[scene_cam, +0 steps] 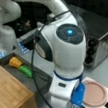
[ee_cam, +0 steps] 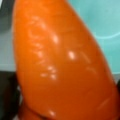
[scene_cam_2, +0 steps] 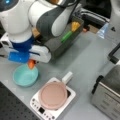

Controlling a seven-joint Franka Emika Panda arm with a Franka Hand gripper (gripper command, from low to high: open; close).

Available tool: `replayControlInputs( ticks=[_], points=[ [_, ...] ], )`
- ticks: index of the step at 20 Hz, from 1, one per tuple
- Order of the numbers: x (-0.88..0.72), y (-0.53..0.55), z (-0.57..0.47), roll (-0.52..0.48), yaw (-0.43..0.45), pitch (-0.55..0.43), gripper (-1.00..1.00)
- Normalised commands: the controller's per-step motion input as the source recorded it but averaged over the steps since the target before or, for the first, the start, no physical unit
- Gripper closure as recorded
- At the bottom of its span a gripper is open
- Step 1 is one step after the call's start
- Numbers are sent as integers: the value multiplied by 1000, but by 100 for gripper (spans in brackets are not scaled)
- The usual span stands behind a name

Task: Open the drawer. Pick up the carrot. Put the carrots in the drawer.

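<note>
Filling the wrist view, the carrot (ee_cam: 65,62) is bright orange and shiny, and in a front view it (scene_cam_2: 31,64) pokes out under the gripper (scene_cam_2: 30,60), whose fingers are closed tight on it, just above a teal bowl (scene_cam_2: 25,76) on the grey table (scene_cam_2: 85,62). Near the bowl sits a white scale (scene_cam_2: 53,98) with a pink plate (scene_cam_2: 53,95) on it, and a silver toaster oven (scene_cam_2: 107,95) stands at the right. Farther back, the big white arm (scene_cam_2: 47,17) hides part of the drawer (scene_cam_2: 60,45), which is open and holds a yellow thing (scene_cam_2: 75,25) and a green thing (scene_cam_2: 67,36); the carrot is not in it yet.
</note>
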Motion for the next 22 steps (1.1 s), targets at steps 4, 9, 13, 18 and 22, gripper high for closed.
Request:
replayControlInputs(
  ticks=[4, 9, 13, 18, 22],
  points=[
    [-340, 206, -40, -190, 207, -93, 100],
    [-321, 179, -52, -245, 244, -108, 100],
    [-298, 161, -42, -236, 286, -117, 100],
    [-307, 159, -65, -274, 280, -115, 100],
    [-329, 155, -84, -208, 304, -160, 100]
  ],
)
